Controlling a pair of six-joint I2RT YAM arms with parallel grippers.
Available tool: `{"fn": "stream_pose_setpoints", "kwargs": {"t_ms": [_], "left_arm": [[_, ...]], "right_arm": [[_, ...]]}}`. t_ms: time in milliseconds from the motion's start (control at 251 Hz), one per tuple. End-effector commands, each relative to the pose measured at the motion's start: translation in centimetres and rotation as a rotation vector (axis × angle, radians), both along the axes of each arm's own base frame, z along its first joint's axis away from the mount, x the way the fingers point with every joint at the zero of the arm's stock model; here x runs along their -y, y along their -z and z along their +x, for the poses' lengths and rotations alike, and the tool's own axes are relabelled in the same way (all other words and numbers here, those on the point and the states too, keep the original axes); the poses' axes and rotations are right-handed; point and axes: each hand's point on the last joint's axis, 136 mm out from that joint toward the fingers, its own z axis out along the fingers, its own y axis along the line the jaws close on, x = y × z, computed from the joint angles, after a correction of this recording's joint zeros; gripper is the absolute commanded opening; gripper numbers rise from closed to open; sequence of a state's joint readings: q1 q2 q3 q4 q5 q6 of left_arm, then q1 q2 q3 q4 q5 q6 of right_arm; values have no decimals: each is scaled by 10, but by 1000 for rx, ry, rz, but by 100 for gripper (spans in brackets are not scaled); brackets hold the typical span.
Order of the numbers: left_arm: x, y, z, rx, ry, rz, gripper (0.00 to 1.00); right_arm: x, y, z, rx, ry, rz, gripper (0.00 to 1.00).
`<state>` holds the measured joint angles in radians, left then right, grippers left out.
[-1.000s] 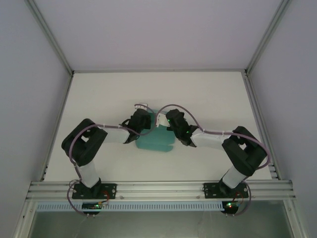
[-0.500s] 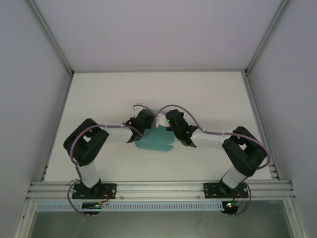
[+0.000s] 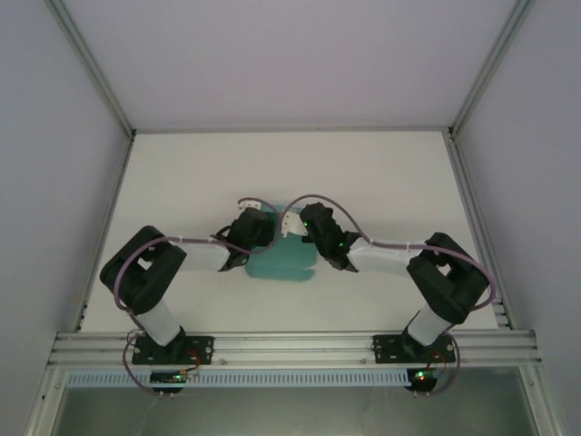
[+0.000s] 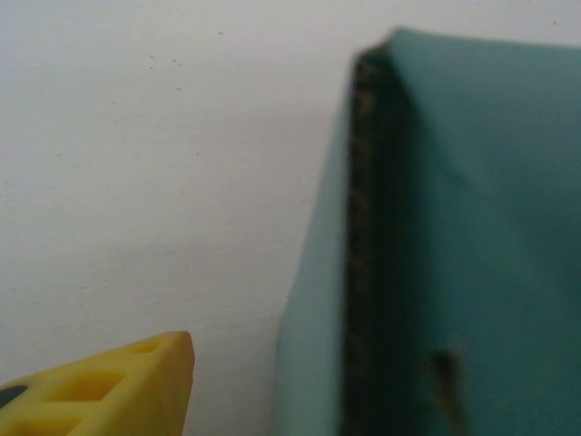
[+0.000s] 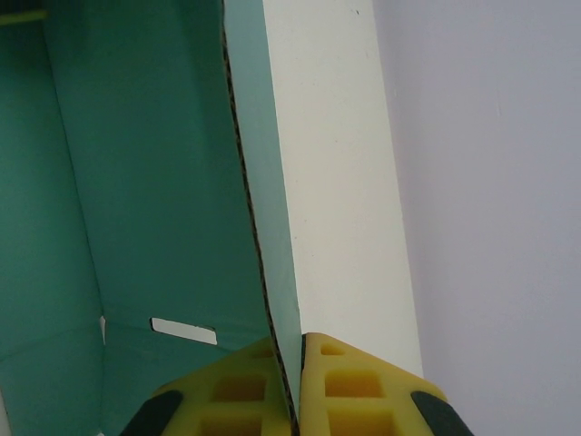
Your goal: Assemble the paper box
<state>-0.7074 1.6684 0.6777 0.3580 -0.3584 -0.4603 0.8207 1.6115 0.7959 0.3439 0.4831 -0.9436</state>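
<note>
**Right pincer clamped on a box wall; left pincer part open**

Your white table (image 3: 381,182) carries everything; the left arm (image 3: 145,277) and the right arm (image 3: 445,282) reach in from its near edge, and their wrists meet over the middle; the paper box (image 3: 283,263) lies there, teal, on the surface between and just under the two wrists, well apart from every table edge.

Your right gripper (image 5: 296,368) has its jaws closed almost to touching, with one teal wall of the box pinched between them; in the right wrist view the corrugated cut edge of that wall runs straight down into the narrow gap between the yellow pads (image 5: 359,386); left of that wall you look into the box's teal inside, where panels meet at folds; a small pale slot (image 5: 184,331) is cut in the card low down.

Your left gripper (image 3: 252,238) sits at the box's left side; in the left wrist view one yellow finger (image 4: 118,386) lies over bare table, just beside a box corner and apart from it; that pincer stands part open and holds nothing.
</note>
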Motion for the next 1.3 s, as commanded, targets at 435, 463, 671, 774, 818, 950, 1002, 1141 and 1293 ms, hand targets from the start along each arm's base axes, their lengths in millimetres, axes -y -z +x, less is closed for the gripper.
{"fn": "stream_pose_setpoints", "kwargs": {"t_ms": [435, 463, 671, 774, 818, 950, 1002, 1141, 1293], "left_arm": [[21, -22, -20, 63, 247, 29, 68], [25, -24, -22, 59, 267, 11, 71], [24, -34, -47, 32, 334, -49, 100], [5, -44, -62, 27, 291, -60, 100], [-6, -50, -67, 28, 252, -69, 100], [-44, -69, -77, 54, 111, -89, 100], [-61, -74, -78, 75, 54, -108, 100], [-96, -76, -68, 56, -44, -242, 92], [-73, -78, -53, 101, 153, -301, 86]], "right_arm": [[3, 30, -8, -120, -16, -70, 0], [3, 30, -8, -121, -14, -69, 0], [3, 27, -6, -114, -13, -61, 0], [4, 27, -6, -112, -10, -57, 0], [4, 25, -6, -109, -11, -55, 0], [3, 26, -6, -112, -12, -57, 0], [3, 26, -5, -112, -9, -59, 0], [1, 26, -5, -115, -15, -58, 0], [-3, 23, -2, -107, -16, -49, 0]]}}
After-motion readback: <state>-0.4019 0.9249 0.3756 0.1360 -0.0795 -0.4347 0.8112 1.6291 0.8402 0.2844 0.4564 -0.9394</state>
